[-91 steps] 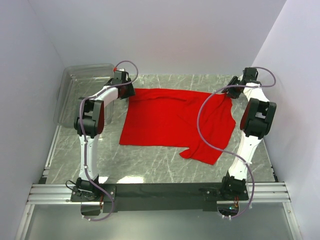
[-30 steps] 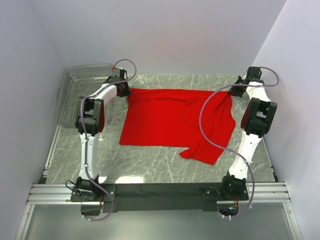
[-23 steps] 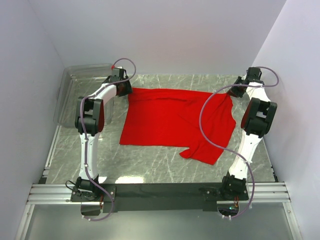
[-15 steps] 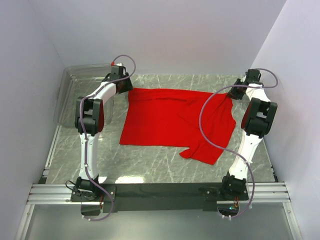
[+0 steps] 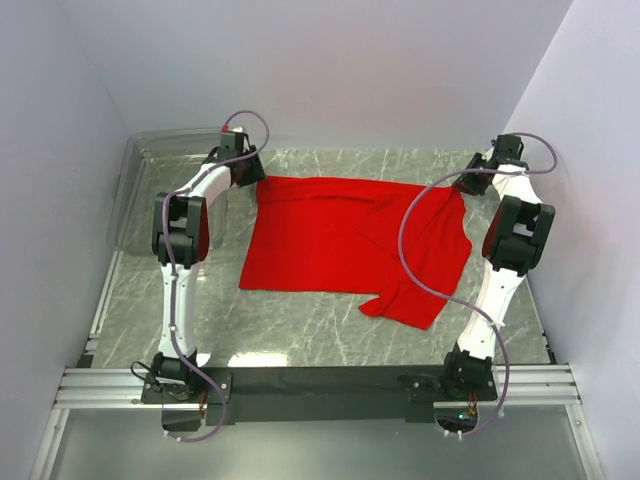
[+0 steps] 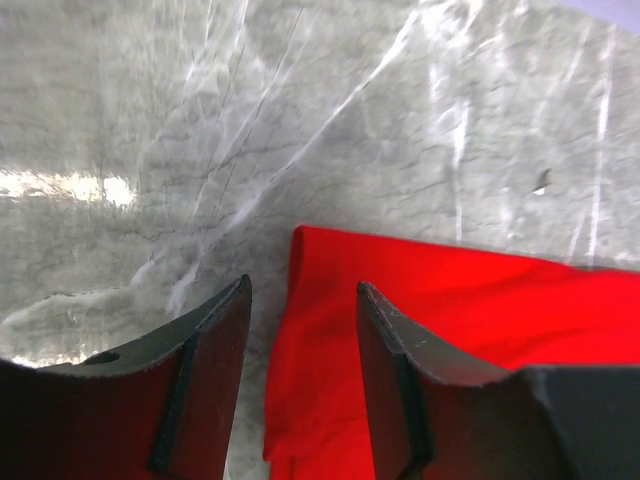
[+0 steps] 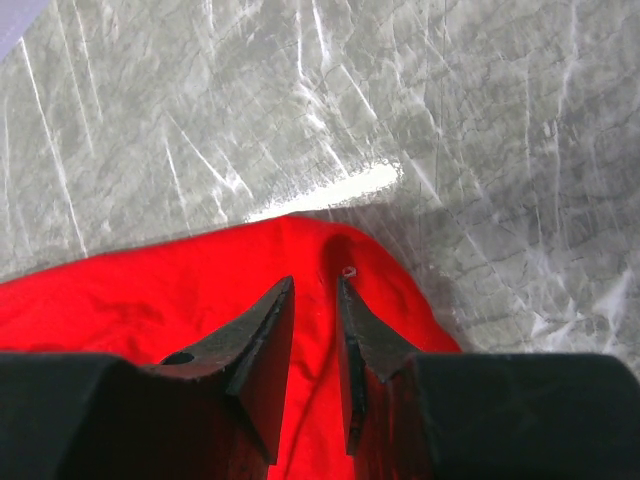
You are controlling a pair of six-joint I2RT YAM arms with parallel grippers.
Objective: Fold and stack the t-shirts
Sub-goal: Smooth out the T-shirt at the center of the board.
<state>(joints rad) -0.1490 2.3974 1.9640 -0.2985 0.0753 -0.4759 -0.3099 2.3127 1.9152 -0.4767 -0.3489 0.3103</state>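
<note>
Now the red t-shirt (image 5: 340,235), flat on the table (image 5: 300,320), long axis left to right, is being straddled at its far corners by the left gripper (image 6: 303,290) and right gripper (image 7: 315,282), both parted, empty

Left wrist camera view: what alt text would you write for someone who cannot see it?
A bright red t-shirt lies flat on a grey marbled table, its corner showing between the two dark fingers of the left gripper, which stand apart over it. Bare tabletop with streaks of glare fills the upper half.
</note>
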